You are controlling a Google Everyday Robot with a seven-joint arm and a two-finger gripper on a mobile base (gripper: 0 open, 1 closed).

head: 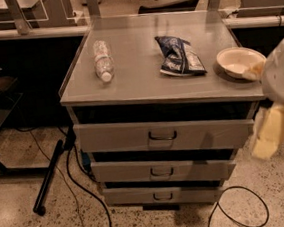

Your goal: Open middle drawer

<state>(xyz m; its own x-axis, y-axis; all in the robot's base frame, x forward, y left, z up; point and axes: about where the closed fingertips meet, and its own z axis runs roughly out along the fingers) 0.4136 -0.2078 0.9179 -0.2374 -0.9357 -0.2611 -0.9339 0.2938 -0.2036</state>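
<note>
A grey metal cabinet [144, 85] has three stacked drawers. The middle drawer [122, 171] is a wide shallow grey front with a small dark loop handle [162, 172] at its centre. No tray inside it shows. The top drawer [114, 136] has a taller front, and the bottom drawer [135, 196] is the lowest. My gripper [272, 132], cream-coloured, hangs at the cabinet's right side above cabinet-top height, right of and above the middle drawer's handle and apart from it.
On the cabinet top lie a plastic water bottle [101, 60], a dark blue chip bag [179, 56] and a white bowl [238, 62]. Black cables [77, 192] and a black rod [48, 179] lie on the floor at the left. A cable loop [239, 211] lies at the right.
</note>
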